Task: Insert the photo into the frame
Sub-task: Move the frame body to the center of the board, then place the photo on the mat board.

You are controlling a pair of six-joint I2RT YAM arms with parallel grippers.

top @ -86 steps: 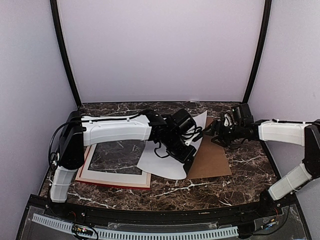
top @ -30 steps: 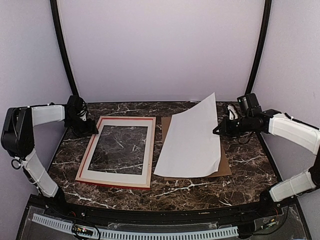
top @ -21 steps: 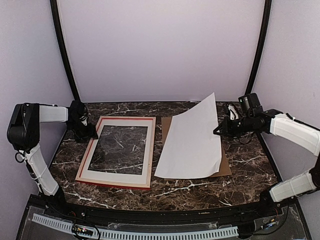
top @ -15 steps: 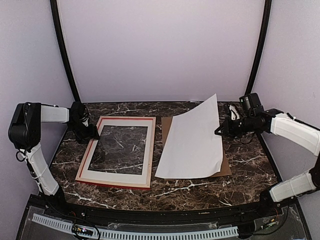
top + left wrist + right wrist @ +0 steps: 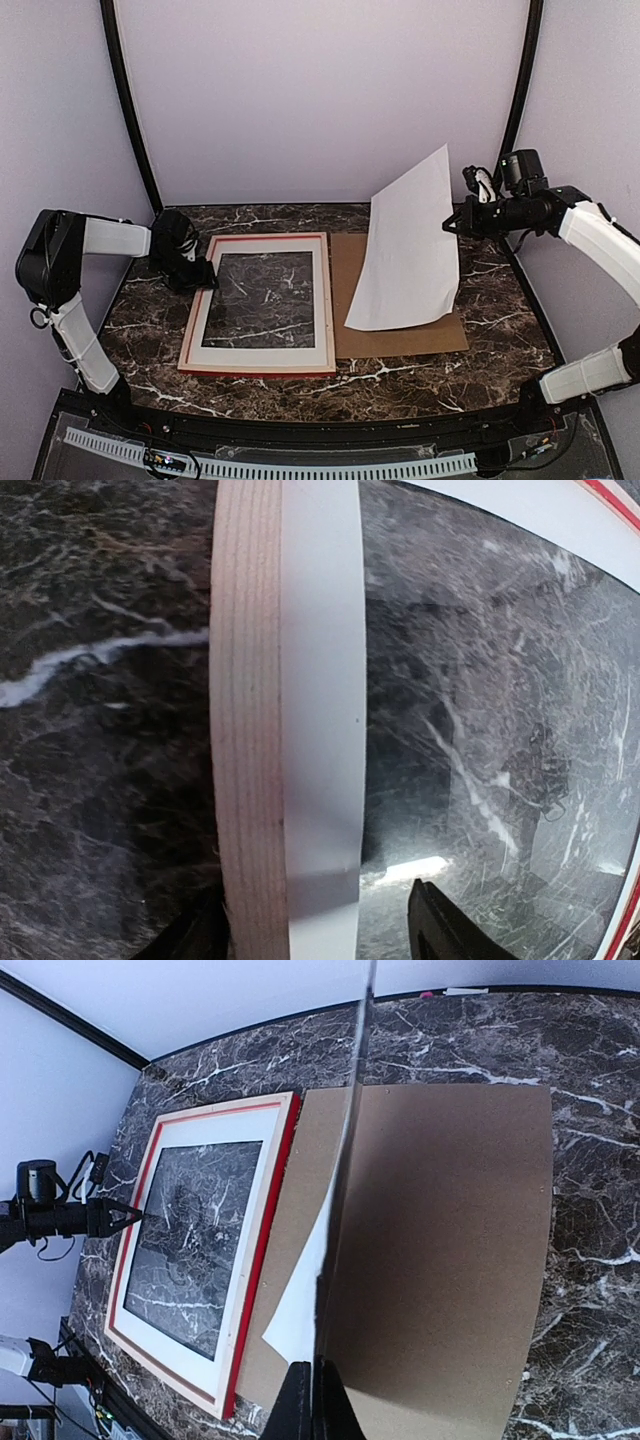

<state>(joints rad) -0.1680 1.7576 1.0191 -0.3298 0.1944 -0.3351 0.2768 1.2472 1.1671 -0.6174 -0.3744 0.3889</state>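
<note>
Your right gripper [image 5: 452, 222] pinches the photo [image 5: 405, 245] upright, white back showing, bottom edge above the brown board [image 5: 400, 338]. The right wrist shows the photo edge-on. Only the left wrist shows the left gripper [image 5: 310, 932] unclenched, straddling the flat frame [image 5: 245, 730] rail.

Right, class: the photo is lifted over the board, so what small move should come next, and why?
Probably carry the photo left, over the frame. The right end effector pinches its edge, it hangs above the board beside the frame, not over the opening, and the left end effector straddles the frame's left rail.
</note>
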